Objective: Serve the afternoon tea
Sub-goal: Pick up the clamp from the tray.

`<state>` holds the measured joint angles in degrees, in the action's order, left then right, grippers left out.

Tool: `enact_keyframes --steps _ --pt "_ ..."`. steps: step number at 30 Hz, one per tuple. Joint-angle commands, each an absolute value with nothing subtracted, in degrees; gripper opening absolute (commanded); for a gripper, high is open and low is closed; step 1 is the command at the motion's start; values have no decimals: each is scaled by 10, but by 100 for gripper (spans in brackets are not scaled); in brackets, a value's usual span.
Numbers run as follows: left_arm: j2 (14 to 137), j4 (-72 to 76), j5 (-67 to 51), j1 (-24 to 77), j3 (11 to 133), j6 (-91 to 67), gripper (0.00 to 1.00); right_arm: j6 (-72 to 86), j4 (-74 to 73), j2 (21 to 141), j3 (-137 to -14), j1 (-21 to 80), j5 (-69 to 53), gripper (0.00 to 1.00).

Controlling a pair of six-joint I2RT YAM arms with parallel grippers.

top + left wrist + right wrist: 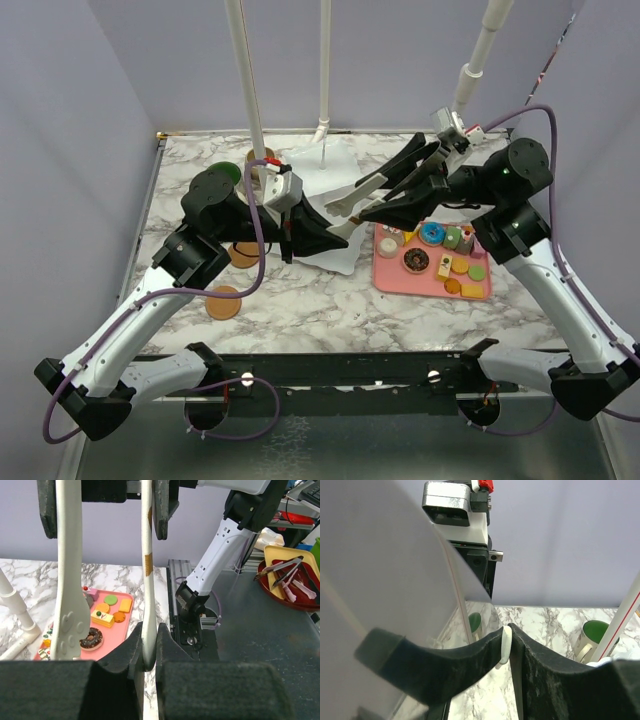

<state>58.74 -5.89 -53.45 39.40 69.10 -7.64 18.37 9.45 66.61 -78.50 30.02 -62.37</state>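
Note:
The white tiered stand [335,170] stands at the table's middle, and the two arms of the white tongs show in the left wrist view. My left gripper [333,236] [148,655] is shut on the tip of one arm of the tongs. My right gripper [346,207] [506,647] comes from the other side and holds the tongs. The other arm of the tongs shows at the left of that view. Toy pastries [432,235] lie on the pink tray [425,285]. The green-lined mug [228,172] [594,635] and the beige mug [262,160] stand at the back left.
Two round brown coasters [222,302] [243,254] lie on the marble near the left arm. White poles [245,80] [325,70] [480,50] rise at the back. The pink tray [75,655] with a chocolate donut [91,639] lies to the right of the stand.

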Motion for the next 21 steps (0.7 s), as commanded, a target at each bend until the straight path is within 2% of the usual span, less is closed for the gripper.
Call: enact_keyframes --steps 1,3,4,6,8,11,12,21 --pt "579 -71 -513 395 713 -60 13 172 112 642 -762 300 -565 57" --pt "579 -78 -495 395 717 -53 19 165 114 631 -748 300 -546 57" --pt "578 -82 -484 395 720 -48 26 161 115 626 -739 300 -537 57" --pt "576 -89 -466 396 725 -42 46 150 115 612 -722 300 -519 57" --pt "573 -95 -455 395 728 -39 61 139 116 598 -705 300 -497 57" --pt "570 -105 -449 395 729 -36 93 126 114 579 -682 300 -462 58" --pt "569 -111 -444 395 730 -32 98 122 114 573 -673 300 -447 58" --pt "546 -170 -317 396 758 23 99 61 73 501 -563 299 -261 61"
